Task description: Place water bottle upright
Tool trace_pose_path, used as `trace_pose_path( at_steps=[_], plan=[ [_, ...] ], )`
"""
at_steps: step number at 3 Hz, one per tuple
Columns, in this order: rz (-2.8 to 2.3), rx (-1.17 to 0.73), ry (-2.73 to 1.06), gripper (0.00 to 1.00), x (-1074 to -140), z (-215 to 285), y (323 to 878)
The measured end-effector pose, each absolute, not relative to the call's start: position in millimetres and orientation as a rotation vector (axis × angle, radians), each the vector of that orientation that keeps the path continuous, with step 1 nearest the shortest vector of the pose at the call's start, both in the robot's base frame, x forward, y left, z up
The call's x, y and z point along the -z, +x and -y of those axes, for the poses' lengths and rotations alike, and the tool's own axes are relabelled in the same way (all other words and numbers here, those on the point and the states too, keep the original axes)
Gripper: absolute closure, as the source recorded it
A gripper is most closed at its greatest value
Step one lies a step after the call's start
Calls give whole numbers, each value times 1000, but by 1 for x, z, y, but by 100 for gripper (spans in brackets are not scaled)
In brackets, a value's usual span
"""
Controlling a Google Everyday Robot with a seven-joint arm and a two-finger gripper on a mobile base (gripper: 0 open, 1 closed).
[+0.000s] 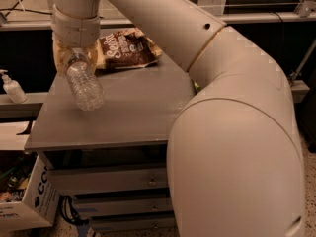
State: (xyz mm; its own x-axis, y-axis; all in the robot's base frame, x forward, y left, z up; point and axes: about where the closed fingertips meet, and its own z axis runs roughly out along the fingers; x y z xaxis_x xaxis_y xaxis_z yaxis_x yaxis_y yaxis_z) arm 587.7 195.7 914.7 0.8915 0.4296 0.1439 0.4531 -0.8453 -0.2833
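One gripper (73, 62) hung over the left part of the cabinet (138, 117), its two fingers closed on the neck end of the water bottle (85, 87). The bottle was tilted, with its capped end up inside the grip and its base slanting down toward the cabinet's front. Whether the base touched the cabinet top could not be told.

Judging by its clear, ribbed wall, the bottle was probably light and thin-skinned. Its body would dent under a hard squeeze, and the smooth plastic could swivel between the fingers. The neck and shoulder seemed the stiffest place to hold, and a grip there would let the base meet the cabinet top first. Being so light on a narrow base, it would likely topple if released while it leaned.

A chip bag (126, 48) lay at the cabinet's back edge. A white pump dispenser (11, 87) stood off the cabinet's left side.
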Motion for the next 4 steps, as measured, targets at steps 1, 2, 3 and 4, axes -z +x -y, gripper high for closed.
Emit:
trace_pose_path(
  at_steps=[1, 2, 3, 4],
  plan=[
    [656, 126, -2732, 100, -914, -201, 591],
    [692, 237, -2700, 100, -920, -192, 588],
    [760, 381, -2664, 100, -922, -180, 581],
    [834, 507, -2601, 100, -925, -169, 574]
  ],
)
